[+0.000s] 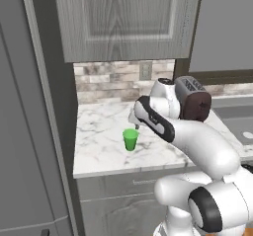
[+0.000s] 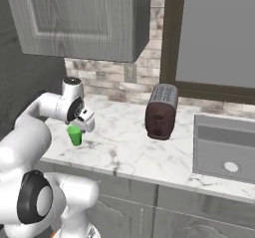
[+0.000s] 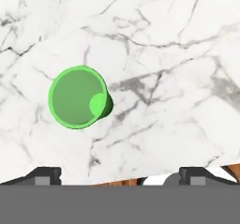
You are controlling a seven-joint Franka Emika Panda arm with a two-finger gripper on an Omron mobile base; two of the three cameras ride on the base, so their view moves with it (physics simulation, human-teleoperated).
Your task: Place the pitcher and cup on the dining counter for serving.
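Note:
The small bright green cup (image 1: 130,139) (image 2: 75,135) stands upright on the marble top of a grey cabinet run (image 1: 99,146). My gripper (image 1: 134,121) (image 2: 85,123) hangs just above it, pointing down, open, with nothing between its fingers. From the hand view I look straight into the cup (image 3: 77,96), which lies left of the line between the two fingertips (image 3: 44,175); the gripper (image 3: 123,176) is wide apart at the bottom edge. The pitcher and the dining counter are out of view.
A dark red-brown toaster (image 1: 195,99) (image 2: 161,111) stands at the back, right of the cup. A sink (image 2: 224,147) lies further right. A wall cabinet (image 1: 123,18) hangs overhead, and a tall grey panel (image 1: 29,131) bounds the counter's left end.

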